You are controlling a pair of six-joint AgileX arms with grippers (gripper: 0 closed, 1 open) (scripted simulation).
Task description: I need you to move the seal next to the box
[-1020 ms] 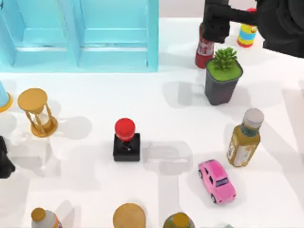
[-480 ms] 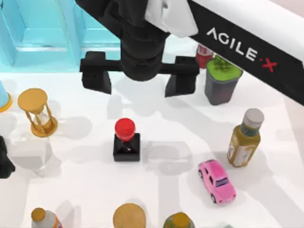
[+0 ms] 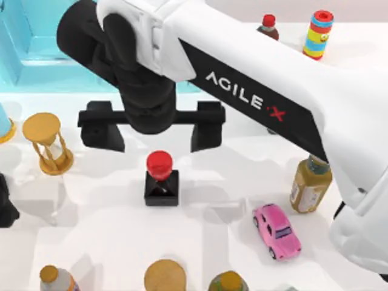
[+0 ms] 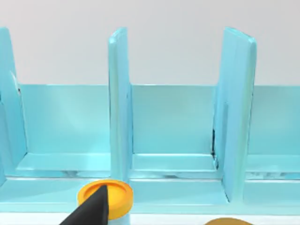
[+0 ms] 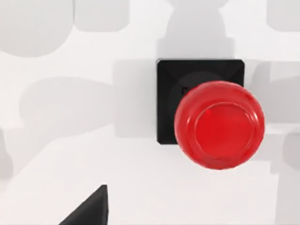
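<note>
The seal [image 3: 161,179] stood upright near the table's centre, untouched. The right gripper [image 3: 151,130] hung above it at 12 o'clock, fingers spread wide, holding nothing. The box [image 3: 36,54] lay at 11 o'clock. Risk: descending off-centre, a finger could strike the round knob and topple the seal. The left arm was parked at 9 o'clock.

hourglass [image 3: 47,144], pink toy car [image 3: 276,231], olive bottle [image 3: 310,185]

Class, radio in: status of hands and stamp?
Right hand open, above red-knobbed black-based stamp. Left hand parked, table's left edge. Stamp upright, untouched, nothing crowding it.
</note>
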